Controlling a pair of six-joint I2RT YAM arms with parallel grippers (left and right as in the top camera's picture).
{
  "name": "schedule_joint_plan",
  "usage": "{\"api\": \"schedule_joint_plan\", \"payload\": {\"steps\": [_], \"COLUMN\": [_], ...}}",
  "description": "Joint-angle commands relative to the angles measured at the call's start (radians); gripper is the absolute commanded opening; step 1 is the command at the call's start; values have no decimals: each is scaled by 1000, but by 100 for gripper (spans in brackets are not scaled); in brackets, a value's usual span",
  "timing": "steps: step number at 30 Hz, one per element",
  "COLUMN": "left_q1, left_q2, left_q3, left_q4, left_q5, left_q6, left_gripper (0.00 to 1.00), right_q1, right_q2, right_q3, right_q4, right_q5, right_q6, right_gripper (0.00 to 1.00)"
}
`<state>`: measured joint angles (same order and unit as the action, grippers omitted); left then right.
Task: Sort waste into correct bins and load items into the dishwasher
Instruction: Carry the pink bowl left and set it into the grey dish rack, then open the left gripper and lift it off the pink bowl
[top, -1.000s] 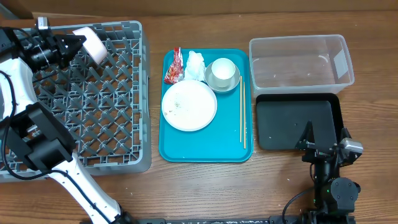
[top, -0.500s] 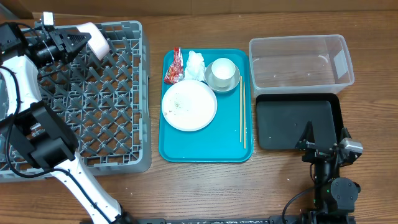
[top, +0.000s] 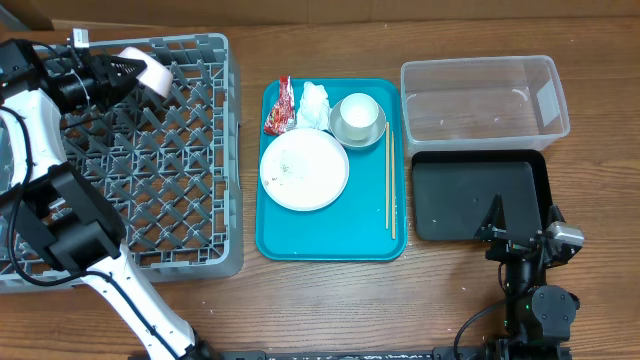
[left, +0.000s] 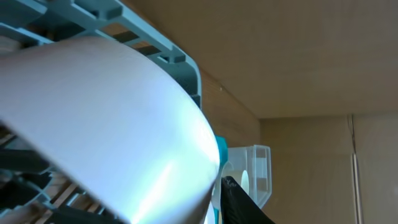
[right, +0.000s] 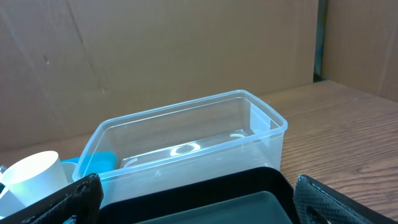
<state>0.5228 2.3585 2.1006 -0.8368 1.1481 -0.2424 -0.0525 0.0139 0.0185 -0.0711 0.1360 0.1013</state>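
Pinkish bowl tilts at the back of the grey dish rack, against the left end effector, whose grip I cannot tell, and may topple if freed unseated; the right end effector gapes open.

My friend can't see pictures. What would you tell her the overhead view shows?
The left tool is at a pinkish bowl at the grey dish rack's far edge. Beside it, a teal tray carries a plate, cup, red wrapper, tissue and chopsticks.
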Motion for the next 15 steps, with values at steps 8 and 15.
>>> {"api": "schedule_joint_plan", "payload": {"steps": [8,15], "left_q1": [82,92], "left_q2": [-38,-169], "left_q3": [37,59], "left_q4": [-148,-238], "left_q5": [-47,-318], "left_q6": [-11,-20], "left_gripper": [47,93], "right_q1": [-4,-4], "right_q2": [-8,-8], "right_q3": [-11,-11], "right_q4": [6,6], "right_q5": [4,4], "right_q6": [2,2], "right_gripper": [100,100]}}
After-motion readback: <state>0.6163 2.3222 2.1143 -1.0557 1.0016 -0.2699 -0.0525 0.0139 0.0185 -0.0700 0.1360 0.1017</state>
